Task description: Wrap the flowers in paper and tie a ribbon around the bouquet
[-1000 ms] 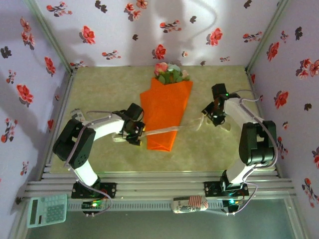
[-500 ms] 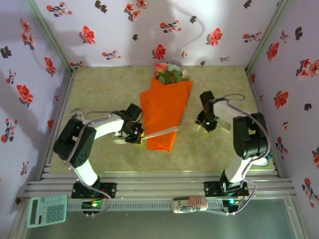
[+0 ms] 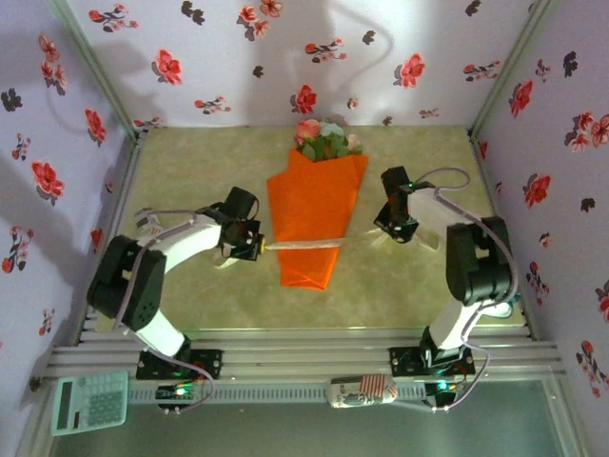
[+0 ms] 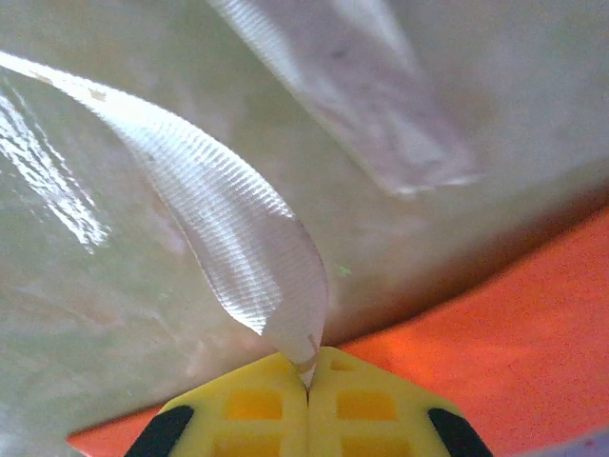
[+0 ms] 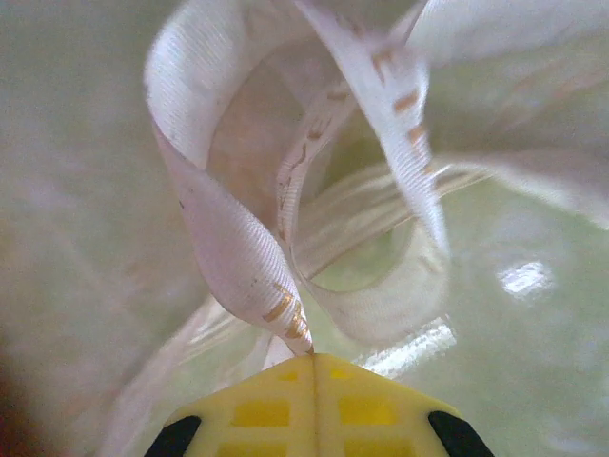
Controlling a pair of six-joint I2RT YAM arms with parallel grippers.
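1. Both pincers have just snapped shut. My left pincer (image 4: 307,367) now pinches one end of the ribbon (image 3: 304,245), and my right pincer (image 5: 314,357) pinches the other, with a loose loop just past its tips
2. Since a second ago the ribbon has gone from a slack slant to a nearly straight line across the narrow lower part of the bouquet (image 3: 316,205). The left pincer is at the bouquet's 9 o'clock and the right at its 3 o'clock
3. I read that as both ends secured, so crossing them for a knot looks next; nothing is tied yet
4. The bouquet lies mid-way across the counter (image 3: 181,176), with the flowers (image 3: 325,141) at 12 o'clock near the back wall (image 3: 285,57) and the tip toward 6
5. Room: there is bare counter at 9 o'clock of the left pincer. The right wall (image 3: 561,143) sits nearer my right pincer and the rail (image 3: 304,362) bounds 6 o'clock, so I'd work inward over the paper (image 4: 514,324)
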